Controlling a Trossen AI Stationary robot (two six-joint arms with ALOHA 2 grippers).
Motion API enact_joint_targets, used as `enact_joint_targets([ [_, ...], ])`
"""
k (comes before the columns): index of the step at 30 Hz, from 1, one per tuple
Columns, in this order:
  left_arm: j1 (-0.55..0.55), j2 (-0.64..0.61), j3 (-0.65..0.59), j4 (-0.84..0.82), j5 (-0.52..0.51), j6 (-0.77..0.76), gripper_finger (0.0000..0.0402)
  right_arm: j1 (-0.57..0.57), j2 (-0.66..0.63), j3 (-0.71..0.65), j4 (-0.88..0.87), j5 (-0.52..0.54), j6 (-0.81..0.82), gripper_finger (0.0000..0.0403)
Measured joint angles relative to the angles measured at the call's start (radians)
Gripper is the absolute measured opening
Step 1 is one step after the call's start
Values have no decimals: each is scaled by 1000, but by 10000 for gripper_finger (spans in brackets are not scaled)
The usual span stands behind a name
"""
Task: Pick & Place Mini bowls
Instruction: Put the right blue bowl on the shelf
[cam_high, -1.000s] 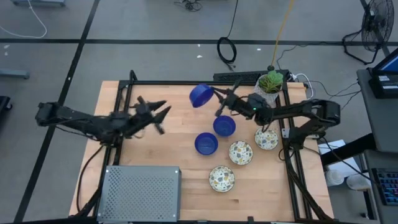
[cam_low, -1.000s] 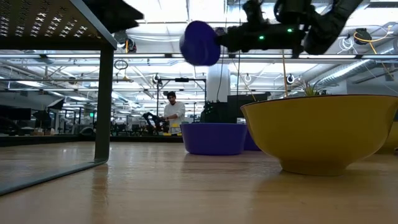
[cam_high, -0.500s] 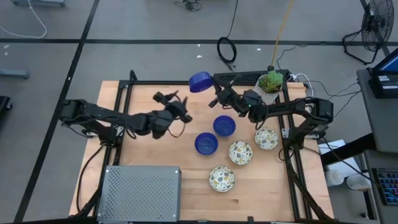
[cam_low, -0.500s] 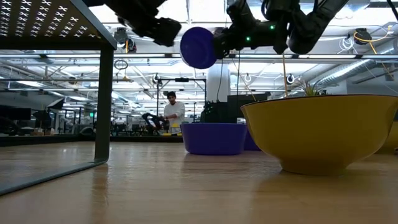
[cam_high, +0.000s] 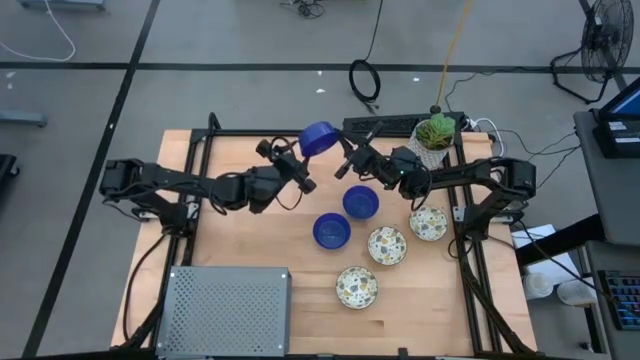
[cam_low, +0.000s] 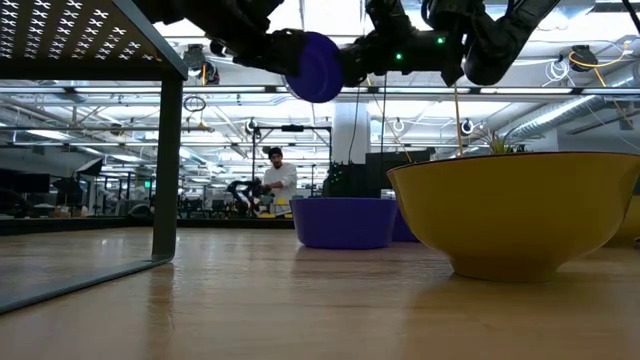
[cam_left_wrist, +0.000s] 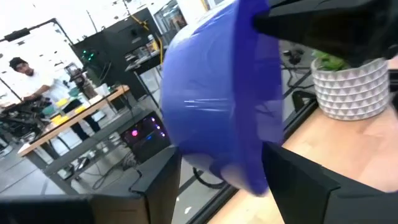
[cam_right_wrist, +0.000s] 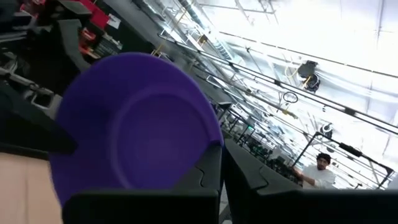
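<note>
Above desk (cam_high: 250, 230), near its far edge: blue bowl (cam_high: 318, 139) up in air, tilted on edge, pinched by rim in right hand (cam_high: 342, 163), fingers together on it. Seen in right wrist view w/ inside of bowl (cam_right_wrist: 134, 146) facing that cam, own fingers (cam_right_wrist: 208, 177) clamped on rim. Left hand (cam_high: 300, 170) just beside same bowl on opposite side, fingers apart and straddling it; left wrist view shows bowl's (cam_left_wrist: 217, 106) outer wall filling gap between spread fingers (cam_left_wrist: 158, 180). Can't tell if left fingers touch bowl yet. Low view: both hands meeting high over desk at bowl (cam_low: 317, 67), left hand (cam_low: 283, 55) on one side, right hand (cam_low: 350, 60) on other.

Below and beside right hand, resting on desk: two more blue bowls, one (cam_high: 361, 202) closest under it, other (cam_high: 331, 231) just past that toward near edge. Three speckled cream bowls farther out from right hand: one (cam_high: 428, 223) under right arm, one (cam_high: 387, 245) next to lower blue bowl, one (cam_high: 356, 287) nearest front edge. All five upright, sep. from each other.

White pot w/ green plant (cam_high: 434, 134) behind right hand at desk's far corner. Perforated grey box (cam_high: 224, 310) at near edge, well apart from left hand.
</note>
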Motion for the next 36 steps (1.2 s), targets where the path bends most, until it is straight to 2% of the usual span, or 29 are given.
enact_joint_targets([
  [9,22,-6,0,13,-2,64,227,15,0,0,-4,1,0,0],
  [12,13,-6,0,33,-43,119,219,15,0,0,-16,3,0,0],
  [15,3,-6,0,70,-62,155,172,15,0,0,-33,3,1,0],
  [20,2,-8,-1,127,-107,155,34,14,-2,0,-91,-22,62,2],
  [21,4,-8,-1,126,-120,145,19,15,-2,0,-100,-28,80,4],
  [25,7,-6,-1,127,-153,142,13,17,-1,0,-118,-38,135,22],
  [29,-18,-43,-2,117,-193,216,7,18,0,0,-140,-42,166,44],
  [33,-64,-125,4,124,-334,304,5,16,-1,0,-170,42,181,65],
  [36,-114,-194,7,131,-447,365,5,9,3,-3,-201,57,182,77],
])
